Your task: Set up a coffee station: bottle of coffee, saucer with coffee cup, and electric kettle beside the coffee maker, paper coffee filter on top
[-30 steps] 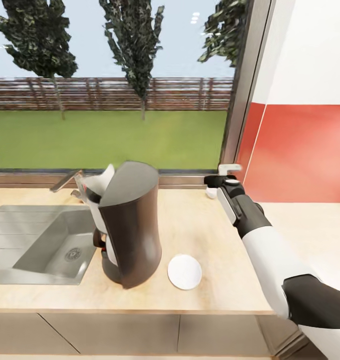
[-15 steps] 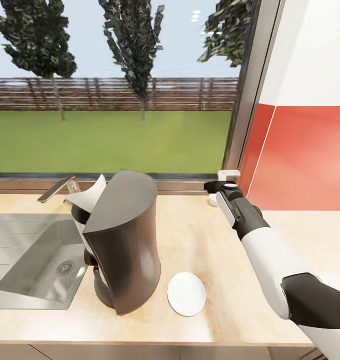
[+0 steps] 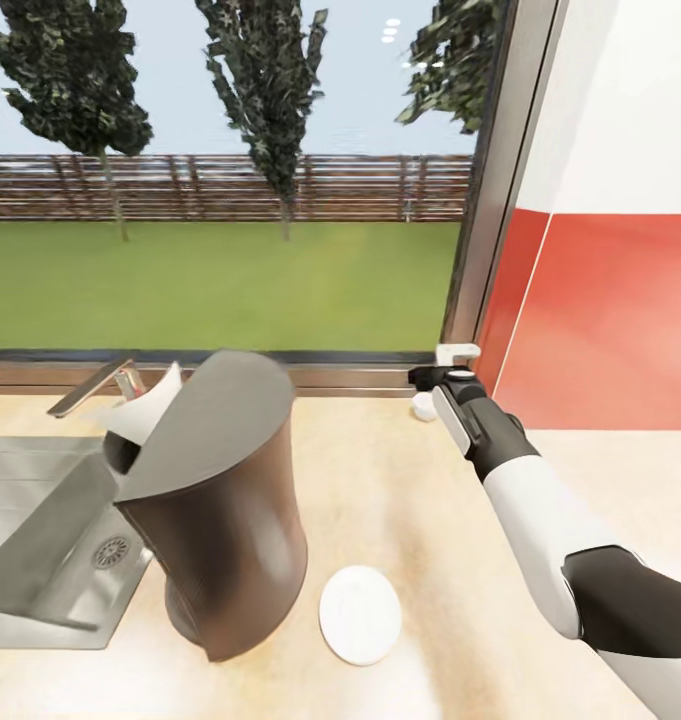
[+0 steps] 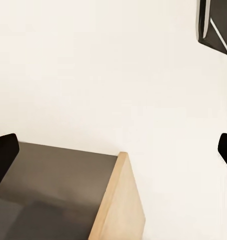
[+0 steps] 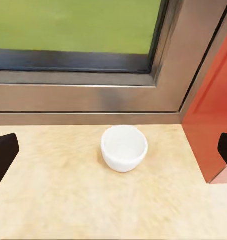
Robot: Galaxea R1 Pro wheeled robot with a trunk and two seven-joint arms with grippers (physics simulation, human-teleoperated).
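On the kitchen countertop (image 3: 420, 500) we see the coffee maker (image 3: 215, 510) standing beside the inset sink (image 3: 40, 530), with a white paper coffee filter (image 3: 145, 408) poking up from its top on the sink side. The saucer (image 3: 360, 614) lies bare just beside the machine's base, nothing on it. Our right gripper (image 3: 435, 375) reaches toward the back corner by the window frame. Through the right wrist camera, the coffee cup (image 5: 124, 147) sits upright and empty on the counter, ahead of the gripper and between its two dark fingertips (image 5: 2, 152), which are spread wide and apart from it. The left wrist view shows our left gripper (image 4: 113, 155) likewise spread, gripping nothing, over a wooden panel edge (image 4: 118, 205).
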